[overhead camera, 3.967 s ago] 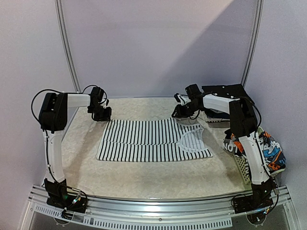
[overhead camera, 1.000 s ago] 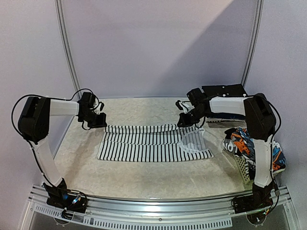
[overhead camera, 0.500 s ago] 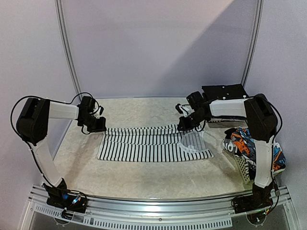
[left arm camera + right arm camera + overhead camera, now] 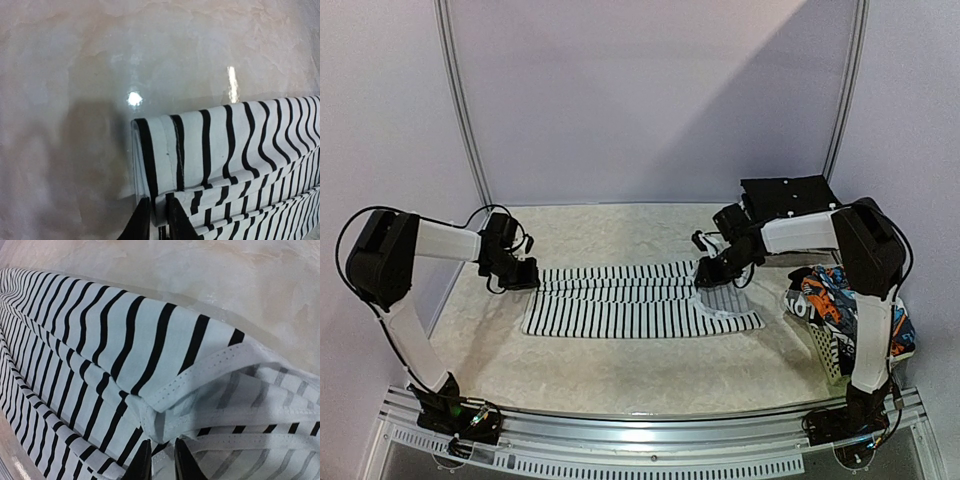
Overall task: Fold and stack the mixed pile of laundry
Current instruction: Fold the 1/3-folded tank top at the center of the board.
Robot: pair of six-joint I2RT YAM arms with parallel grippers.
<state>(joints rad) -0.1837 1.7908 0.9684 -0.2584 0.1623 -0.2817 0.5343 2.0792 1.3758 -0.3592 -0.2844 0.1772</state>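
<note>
The white garment with thin black stripes (image 4: 640, 305) lies flat mid-table, its far edge doubled over toward me. My left gripper (image 4: 520, 272) is low at the fold's left corner. In the left wrist view that gripper (image 4: 158, 200) has its jaws a narrow gap apart, with the folded stripe cloth (image 4: 225, 145) filling the gap. My right gripper (image 4: 712, 274) is at the fold's right corner by the neckline. In the right wrist view the right gripper (image 4: 162, 441) has its tips slightly apart at the hemmed corner (image 4: 165, 415). A graphic-print garment (image 4: 825, 295) hangs from the basket.
A white lattice basket (image 4: 828, 350) stands at the table's right edge beside the right arm. A black flat object (image 4: 785, 190) sits at the back right. Bare marbled tabletop (image 4: 620, 375) lies in front of the garment and behind it.
Both grippers have carried the garment's far edge toward the near side and lowered it, so the fold now lies on the cloth. Their jaws have parted slightly.
</note>
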